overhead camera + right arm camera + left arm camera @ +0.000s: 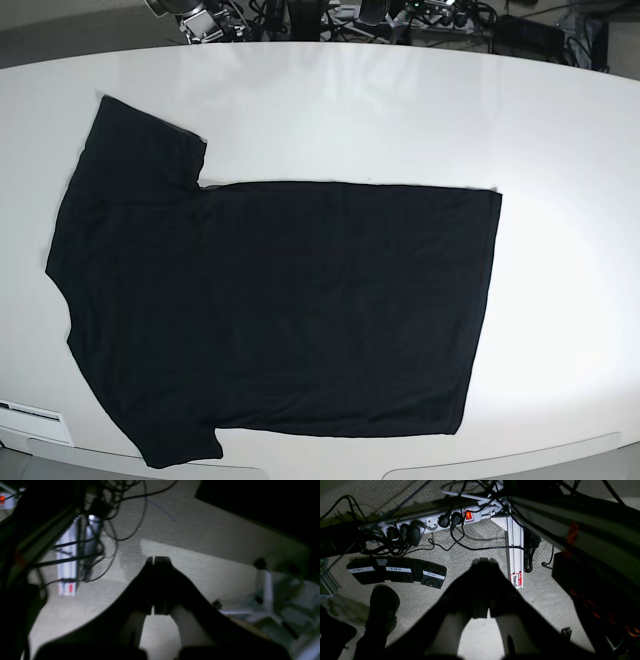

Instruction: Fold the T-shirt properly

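The large plain black short-sleeved fabric T-shirt (270, 310) hides any print. The right wrist view is blurred, its lower-right metal frame (265, 597) unclear. A dark shoe (382, 610) at lower left is cropped.

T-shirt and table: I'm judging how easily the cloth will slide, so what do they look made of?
The T-shirt looks like soft, matte black knit fabric: it lies limp and flat, without shine. The table looks like a hard, smooth white top with a slight gloss, showing soft reflections near its far edge; whether laminate or painted is unclear.
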Robot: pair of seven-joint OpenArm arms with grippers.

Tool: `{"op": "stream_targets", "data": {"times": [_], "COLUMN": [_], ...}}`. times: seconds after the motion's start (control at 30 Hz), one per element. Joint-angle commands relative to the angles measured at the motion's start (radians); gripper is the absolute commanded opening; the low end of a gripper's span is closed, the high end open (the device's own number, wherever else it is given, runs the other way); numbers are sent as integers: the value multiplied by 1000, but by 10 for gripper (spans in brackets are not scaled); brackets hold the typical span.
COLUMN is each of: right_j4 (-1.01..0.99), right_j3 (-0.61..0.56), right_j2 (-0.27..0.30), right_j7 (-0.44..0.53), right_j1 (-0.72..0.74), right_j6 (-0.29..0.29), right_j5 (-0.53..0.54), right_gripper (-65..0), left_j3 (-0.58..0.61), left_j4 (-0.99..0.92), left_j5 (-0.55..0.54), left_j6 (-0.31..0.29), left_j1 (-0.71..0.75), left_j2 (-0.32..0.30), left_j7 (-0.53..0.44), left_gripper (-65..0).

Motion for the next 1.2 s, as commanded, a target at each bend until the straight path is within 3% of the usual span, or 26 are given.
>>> {"op": "stream_targets", "data": {"times": [0.0, 0.07, 0.17, 0.43, 0.63, 0.8, 0.9, 1.07, 1.17], "right_j4": [9, 9, 9, 9, 9, 9, 9, 9, 9], "right_j3": [0, 0, 0, 0, 0, 0, 0, 0, 0], "right_j2": [0, 0, 0, 1, 1, 1, 3, 41, 86], "right_j7": [0, 3, 15, 19, 29, 29, 25, -28, -44], "right_j1": [2, 2, 2, 3, 2, 2, 2, 2, -4], "right_j6": [22, 72, 97, 98, 98, 100, 98, 67, 82], "right_j5": [-5, -4, -4, -6, -80, -80, -80, -79, -78], "right_gripper": [-650, -650, -650, -650, -650, -650, -650, -650, -650], "left_j3": [0, 0, 0, 0, 0, 0, 0, 0, 0], "left_j4": [5, 5, 5, 5, 5, 5, 5, 12, 12], "left_j5": [-4, -4, -4, -4, 1, 70, 71, 71, 71], "left_j6": [-3, -3, -3, -3, -7, -71, -71, -70, -70], "left_j1": [3, 3, 3, 2, 2, 2, 2, 2, 3], "left_j2": [-3, -3, -3, -3, -3, -3, -4, -24, -51], "left_j7": [-3, -3, -3, -3, 2, 19, 23, 58, 61], "left_gripper": [-650, -650, -650, -650, -650, -650, -650, -650, -650]}}
